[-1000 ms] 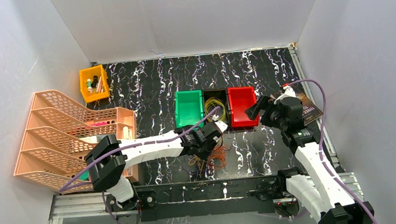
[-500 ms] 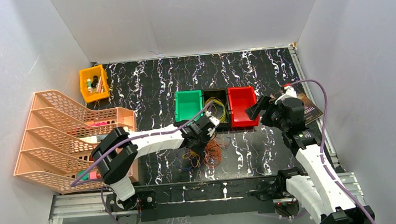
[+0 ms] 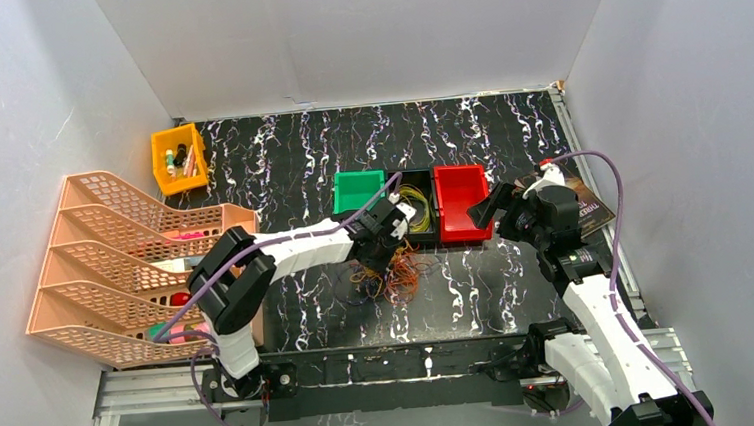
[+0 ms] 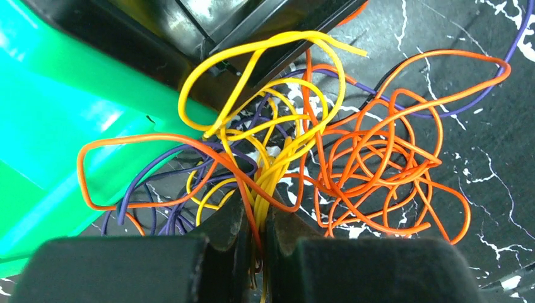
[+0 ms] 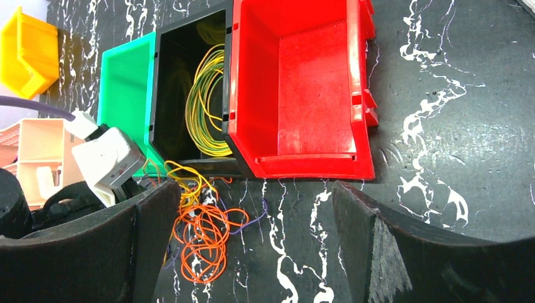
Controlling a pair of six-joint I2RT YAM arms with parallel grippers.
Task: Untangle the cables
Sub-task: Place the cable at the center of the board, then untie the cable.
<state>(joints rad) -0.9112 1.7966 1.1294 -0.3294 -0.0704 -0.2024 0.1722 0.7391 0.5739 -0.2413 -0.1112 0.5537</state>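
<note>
No readable writing anywhere: only white lettering, too small to make out, on a dark card [image 3: 585, 208] at the right edge of the table [image 3: 299, 158]. Two arms. From the left base, a long reach rightward and away, wrist tipped down just near of the row of bins, left gripper [image 4: 255, 222] pinched together on a bundle of yellow strands and one orange strand of the cables [image 4: 353, 158]. From the right base, a rise with bent elbow, right gripper [image 5: 252, 211] held above the table just right of the red bin [image 5: 296, 76], fingers [image 5: 148, 233] spread wide apart, empty. One tangle of cables, just near of the green bin [image 3: 356, 189] and black bin [image 5: 165, 76]: yellow loops on the far side, orange loops massed to the right and spread on the table, a few purple-dark strands threaded through. Three bins in one row, side by side: green left, black middle, red right. Inside the black one, a single coil of yellow-green wire [image 5: 205, 104]. One small yellow bin [image 3: 179, 157] at the far left with small items, not identifiable. One peach mesh file rack [image 3: 104, 242] along the left wall.
</note>
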